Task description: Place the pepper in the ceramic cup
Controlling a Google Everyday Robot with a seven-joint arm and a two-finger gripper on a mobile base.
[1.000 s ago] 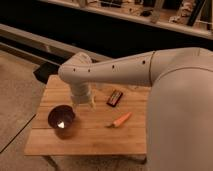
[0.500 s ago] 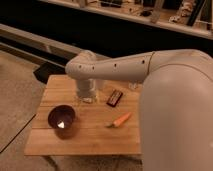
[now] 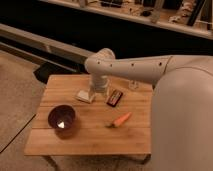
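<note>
Now the claw (image 3: 99, 91), jaws apart over the table (image 3: 95, 140), has shifted right toward the pepper (image 3: 120, 120).

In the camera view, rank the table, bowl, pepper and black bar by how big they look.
Largest to smallest:
1. table
2. bowl
3. pepper and black bar, which look about alike, so I won't rank them.
The gripper hangs over the table's far side, beside the bar.
</note>
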